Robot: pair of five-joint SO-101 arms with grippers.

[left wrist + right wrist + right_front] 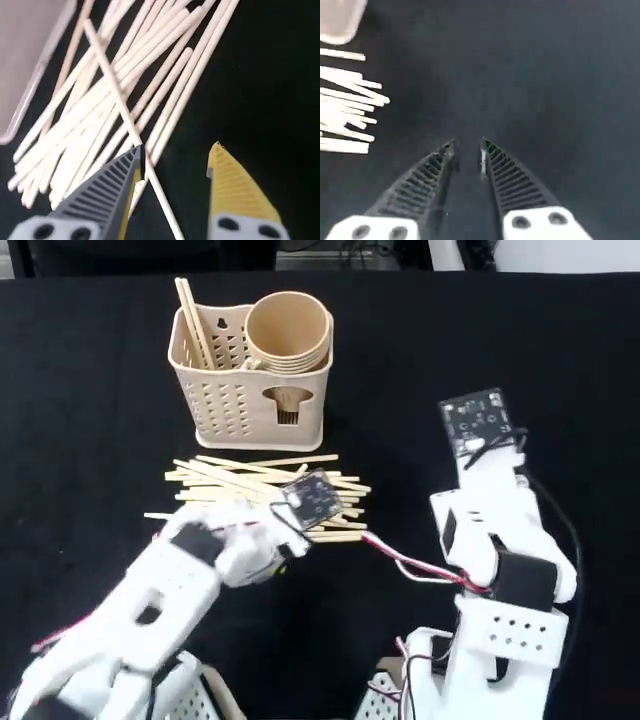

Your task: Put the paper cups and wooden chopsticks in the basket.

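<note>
The beige basket point(250, 400) stands at the back, with stacked paper cups point(288, 332) in one compartment and a few chopsticks point(195, 325) upright in the other. A loose pile of wooden chopsticks point(240, 485) lies on the black cloth in front of it. My left gripper point(175, 150) is open low over the near edge of the pile point(115, 90), and one chopstick point(125, 117) crosses the gap beside the grey finger point(112, 185). My right gripper point(467, 145) hovers over bare cloth, its fingers a narrow gap apart with nothing between them, off to the side of the chopstick ends point(345, 110).
The left arm point(180, 580) stretches from the front left to the pile. The right arm point(500, 540) stands folded at the front right. A basket corner point(25, 60) sits close behind the pile. Open black cloth lies right of the basket.
</note>
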